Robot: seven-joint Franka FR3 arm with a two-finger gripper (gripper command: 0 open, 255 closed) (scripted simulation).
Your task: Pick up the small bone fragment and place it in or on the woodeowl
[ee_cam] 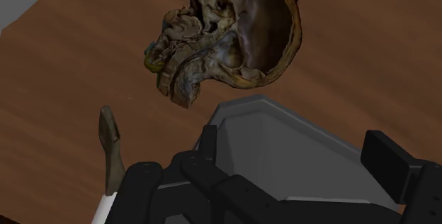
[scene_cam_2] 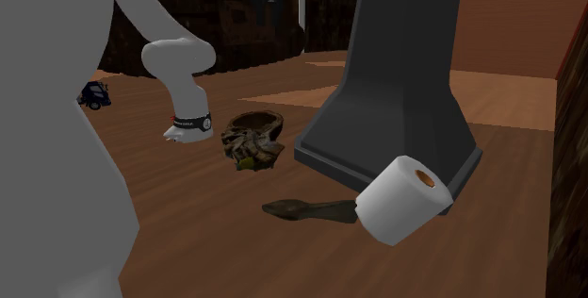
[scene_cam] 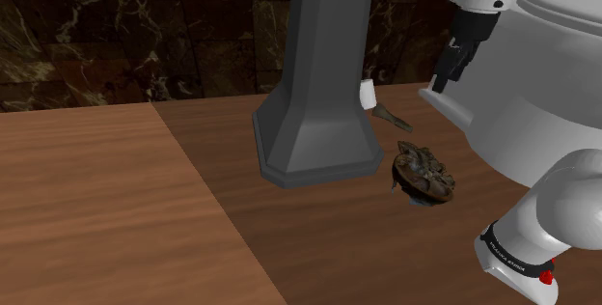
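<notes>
End effector [scene_cam: 442, 81] hangs empty, fingers apart; in the shoulder view I see the bone fragment [scene_cam: 391, 117] lower left of it, long axis slanting down-right.

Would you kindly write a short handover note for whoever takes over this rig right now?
Gripper: open, empty, up above the wooden surface.
Bone fragment: lying flat on the wood, one end by the white paper roll, next to the grey pedestal base.
Brown bowl: on the wood a little apart from the fragment, hollow empty.
Done: nothing yet.
Left: grasp the fragment, lift it, set it in the bowl.
</notes>
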